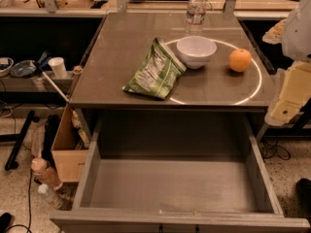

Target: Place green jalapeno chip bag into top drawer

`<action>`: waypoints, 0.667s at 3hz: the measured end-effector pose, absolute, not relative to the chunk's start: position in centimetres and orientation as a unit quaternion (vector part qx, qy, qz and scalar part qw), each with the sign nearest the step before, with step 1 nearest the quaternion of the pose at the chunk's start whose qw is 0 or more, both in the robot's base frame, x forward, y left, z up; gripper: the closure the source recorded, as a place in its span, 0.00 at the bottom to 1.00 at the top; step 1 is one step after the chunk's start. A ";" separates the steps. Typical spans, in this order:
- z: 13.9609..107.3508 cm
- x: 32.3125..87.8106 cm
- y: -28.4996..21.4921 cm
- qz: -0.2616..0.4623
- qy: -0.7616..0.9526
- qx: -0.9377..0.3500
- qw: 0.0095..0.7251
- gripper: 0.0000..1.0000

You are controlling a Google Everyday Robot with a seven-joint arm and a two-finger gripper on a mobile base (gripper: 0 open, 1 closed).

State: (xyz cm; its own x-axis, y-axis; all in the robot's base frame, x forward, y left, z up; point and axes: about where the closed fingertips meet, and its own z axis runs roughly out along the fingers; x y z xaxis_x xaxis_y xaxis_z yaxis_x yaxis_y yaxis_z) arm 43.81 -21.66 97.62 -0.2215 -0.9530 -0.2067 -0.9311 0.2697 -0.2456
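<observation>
End effector (286, 106) hangs well right of green jalapeno chip bag (155, 71).

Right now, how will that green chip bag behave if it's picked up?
The green jalapeno chip bag looks crinkly and flat, so probably light and floppy. Its corner nears the white bowl, which might get nudged. The gripper hangs right of the table.

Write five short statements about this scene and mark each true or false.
The green jalapeno chip bag lies on the tabletop. True.
The top drawer is shut. False: it is pulled open.
The orange sits in the white bowl. False: it sits on the tabletop beside it.
The gripper holds the bag. False: it hangs off the table's right side, apart from the bag.
A water bottle stands behind the bowl. True.
</observation>
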 end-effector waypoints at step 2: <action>97.6 44.5 -20.9 -0.018 0.776 -0.604 0.181 0.00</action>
State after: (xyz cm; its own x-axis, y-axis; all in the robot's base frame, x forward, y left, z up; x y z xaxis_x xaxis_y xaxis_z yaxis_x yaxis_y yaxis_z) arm 44.50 -20.93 97.63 -0.2045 -0.9438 -0.2597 -0.9307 0.2696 -0.2470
